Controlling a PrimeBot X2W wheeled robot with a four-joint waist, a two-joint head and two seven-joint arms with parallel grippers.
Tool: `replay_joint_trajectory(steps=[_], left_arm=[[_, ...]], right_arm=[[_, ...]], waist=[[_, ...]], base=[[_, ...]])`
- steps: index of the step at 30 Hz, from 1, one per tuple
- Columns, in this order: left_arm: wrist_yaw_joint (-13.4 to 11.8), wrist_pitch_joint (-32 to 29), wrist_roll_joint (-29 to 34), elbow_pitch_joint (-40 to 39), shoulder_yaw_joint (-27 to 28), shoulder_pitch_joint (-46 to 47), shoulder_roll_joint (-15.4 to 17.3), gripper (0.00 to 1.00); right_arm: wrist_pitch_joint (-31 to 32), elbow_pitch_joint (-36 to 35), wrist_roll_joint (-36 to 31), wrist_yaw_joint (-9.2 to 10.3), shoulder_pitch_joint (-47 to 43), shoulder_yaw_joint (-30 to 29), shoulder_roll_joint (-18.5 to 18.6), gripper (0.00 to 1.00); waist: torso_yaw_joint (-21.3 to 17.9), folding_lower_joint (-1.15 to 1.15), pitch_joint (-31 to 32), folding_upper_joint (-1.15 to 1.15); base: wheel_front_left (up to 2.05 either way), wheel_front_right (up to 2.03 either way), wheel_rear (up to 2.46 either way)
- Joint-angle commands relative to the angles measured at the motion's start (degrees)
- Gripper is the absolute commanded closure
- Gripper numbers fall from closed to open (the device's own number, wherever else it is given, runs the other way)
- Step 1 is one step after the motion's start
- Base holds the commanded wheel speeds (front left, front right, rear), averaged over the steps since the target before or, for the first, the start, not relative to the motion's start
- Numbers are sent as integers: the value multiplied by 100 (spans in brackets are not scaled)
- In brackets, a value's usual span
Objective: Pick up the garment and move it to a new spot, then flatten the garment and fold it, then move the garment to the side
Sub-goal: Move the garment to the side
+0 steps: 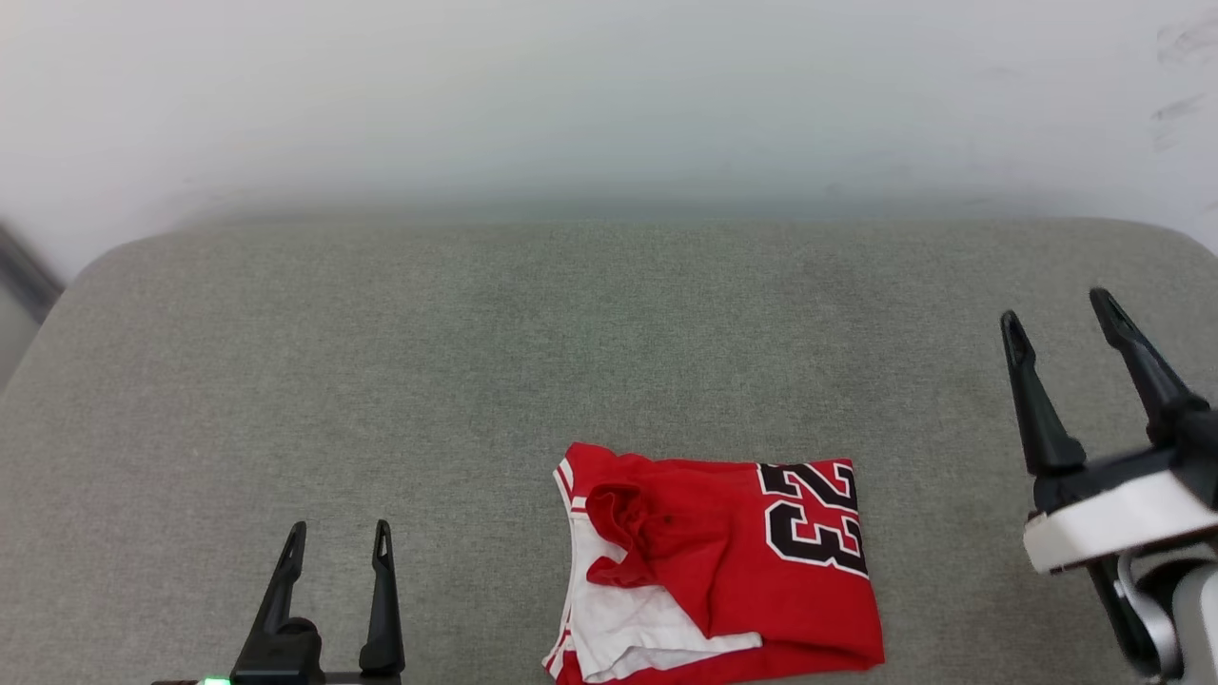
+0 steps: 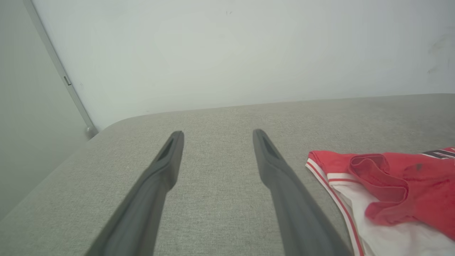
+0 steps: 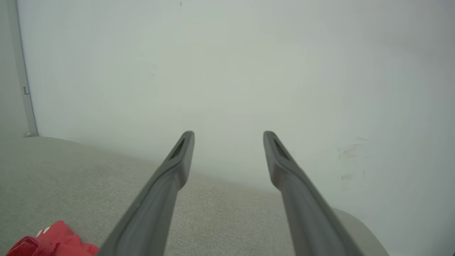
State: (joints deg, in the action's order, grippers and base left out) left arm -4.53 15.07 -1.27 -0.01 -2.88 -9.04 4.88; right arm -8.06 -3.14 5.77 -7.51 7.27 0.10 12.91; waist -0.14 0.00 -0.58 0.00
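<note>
– Nearest the lens, at the bottom edge of the head view, is the left gripper (image 1: 340, 525), with the shirt (image 1: 723, 561) a little way to its right.
– Is it holding anything?
– No. Its two dark fingers stand spread apart, with bare grey cushion (image 1: 476, 362) between them, clear of the cloth.
– And the right gripper (image 1: 1056, 306)?
– It is at the right edge, over the cushion. Its fingers are also wide apart and empty, well apart from the shirt.
– How does the shirt lie?
– It is folded into a rough rectangle at the cushion's near edge, a little right of centre. Red cloth is on top, and the black, white-outlined number 23 (image 1: 816, 514) shows sideways at the right end. A white sleeve (image 1: 618, 623) with red-and-white striped trim is at the left, with the red neckband (image 1: 618, 514) bunched beside it.
– What do the wrist cameras add?
– In the left wrist view, the shirt's striped corner lies right of the fingers, not touching them. In the right wrist view, a scrap of red shows at the lower left and a pale wall (image 3: 320, 71) ahead.
</note>
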Motion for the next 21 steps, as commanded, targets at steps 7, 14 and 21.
replay_joint_trajectory(steps=[7, 14, 21], left_arm=[[32, 12, 26, -41, 18, 158, -14, 0], [61, 12, 41, -44, -39, 360, -45, 0], [103, 12, 62, -63, -131, 658, -72, 0]], right_arm=[[2313, 155, 1101, 5, 1046, 1178, 1287, 0], [4449, 406, 2943, 5, 1317, 1723, 2044, 0], [5512, 677, 4357, 4, 1176, 1822, 2239, 0]], waist=[[26, 0, -254, 0], [97, 0, -522, 0], [252, 0, -905, 0]], base=[[0, 0, 0], [0, 0, 0], [0, 0, 0]])
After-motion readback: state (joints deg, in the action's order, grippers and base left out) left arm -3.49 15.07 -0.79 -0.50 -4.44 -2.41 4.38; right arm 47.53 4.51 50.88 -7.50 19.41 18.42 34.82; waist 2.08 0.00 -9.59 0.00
